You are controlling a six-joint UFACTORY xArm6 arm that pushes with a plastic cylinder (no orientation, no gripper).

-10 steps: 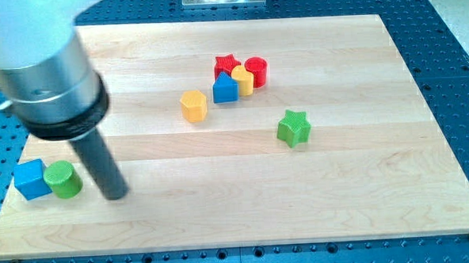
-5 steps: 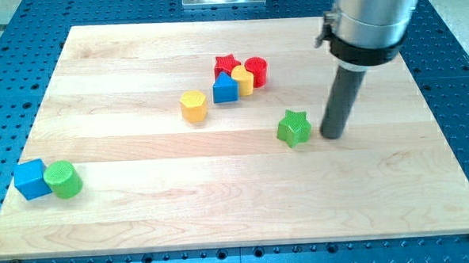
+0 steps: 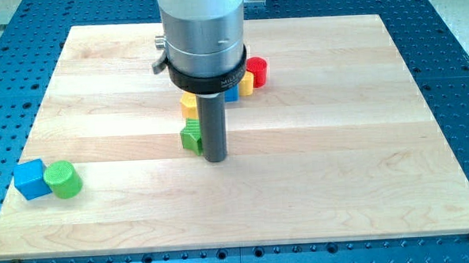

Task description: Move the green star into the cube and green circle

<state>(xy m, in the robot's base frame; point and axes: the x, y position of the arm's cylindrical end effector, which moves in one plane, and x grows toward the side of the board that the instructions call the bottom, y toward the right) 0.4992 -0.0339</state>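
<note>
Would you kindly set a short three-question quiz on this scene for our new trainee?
1. True or false: my tip is on the view's left of the green star.
2. Which block stands right beside the green circle? A) red circle B) blue cube C) yellow block
3. Fill in: to reach the cube and green circle, the green star must travel toward the view's ______.

Key:
1. False: my tip is at the star's right side.
2. B, the blue cube.
3. Left, and slightly toward the bottom.
</note>
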